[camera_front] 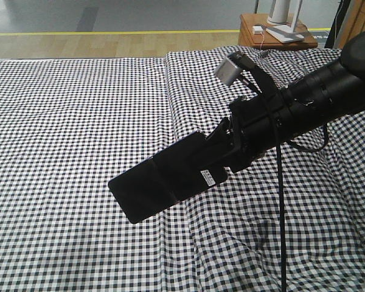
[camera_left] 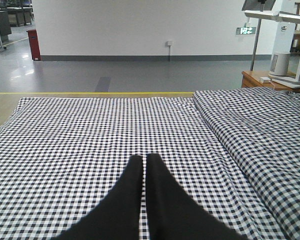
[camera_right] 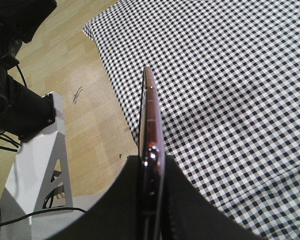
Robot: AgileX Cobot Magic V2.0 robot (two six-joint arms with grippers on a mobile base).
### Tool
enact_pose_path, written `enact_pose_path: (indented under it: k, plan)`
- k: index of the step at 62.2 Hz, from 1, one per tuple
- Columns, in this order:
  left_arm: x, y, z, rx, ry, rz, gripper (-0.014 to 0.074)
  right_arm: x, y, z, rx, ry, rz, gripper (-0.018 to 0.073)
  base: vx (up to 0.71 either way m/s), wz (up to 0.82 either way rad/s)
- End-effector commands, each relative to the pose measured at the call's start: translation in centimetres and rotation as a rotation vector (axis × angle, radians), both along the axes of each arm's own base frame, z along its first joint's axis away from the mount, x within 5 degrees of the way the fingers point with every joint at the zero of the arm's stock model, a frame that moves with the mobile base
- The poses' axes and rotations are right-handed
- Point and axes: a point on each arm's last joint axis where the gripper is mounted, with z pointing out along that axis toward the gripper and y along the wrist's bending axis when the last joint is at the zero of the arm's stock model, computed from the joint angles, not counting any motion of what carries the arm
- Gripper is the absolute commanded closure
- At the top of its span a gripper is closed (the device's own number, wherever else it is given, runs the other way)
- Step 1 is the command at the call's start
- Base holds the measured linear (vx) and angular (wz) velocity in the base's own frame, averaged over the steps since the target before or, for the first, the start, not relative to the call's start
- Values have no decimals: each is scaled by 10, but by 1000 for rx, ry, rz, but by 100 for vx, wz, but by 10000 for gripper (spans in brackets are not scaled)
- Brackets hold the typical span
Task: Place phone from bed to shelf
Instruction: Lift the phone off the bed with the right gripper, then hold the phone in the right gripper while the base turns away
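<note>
1. Left gripper (camera_left: 144, 165): my fingers were pressed together with nothing between them. It hung idle above the bed (camera_left: 90, 135), over the left half and well back from the far edge.

2. Phone (camera_front: 161, 176): it was clear of the cloth, above the middle of the bed and straddling the long fold that runs from the far edge to the near edge. It was tilted, with the free end low to the left and the end bearing the white sticker (camera_front: 213, 177) higher, inside my grasp.

3. Right gripper (camera_front: 222, 146): I had it clamped on the sticker end of the phone. In the right wrist view the slab stood edge-on between my fingers (camera_right: 190, 210), pinkish rim up, with the bed's edge and bare floor beyond it.

4. Step in hand: I judged the pick-up complete and the carry to the shelf under way.

5. Next move: the shelf was not clearly visible. Only a strip of pale wood showed in the upper right corner, past the bedside table (camera_front: 252, 39), and I could not tell what it was. The carry called for a steady clamp, since most of the phone overhung the grip.
</note>
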Motion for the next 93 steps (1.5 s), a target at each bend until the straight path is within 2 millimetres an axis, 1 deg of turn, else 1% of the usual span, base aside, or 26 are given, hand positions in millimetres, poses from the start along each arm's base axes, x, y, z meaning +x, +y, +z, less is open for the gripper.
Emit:
enact_pose_path:
  k: [1,59,93]
  plan:
    - [-1,0,15,-11,-108,-2,595,-14,1,26,93,-8,40,562,0,0]
    - [-1,0,15,-11,-108,-2,595,-14,1,26,93,-10,42,561,0,1]
    - [-1,0,15,-11,-108,-2,595,-14,1,26,93,-10,42,561,-5,21]
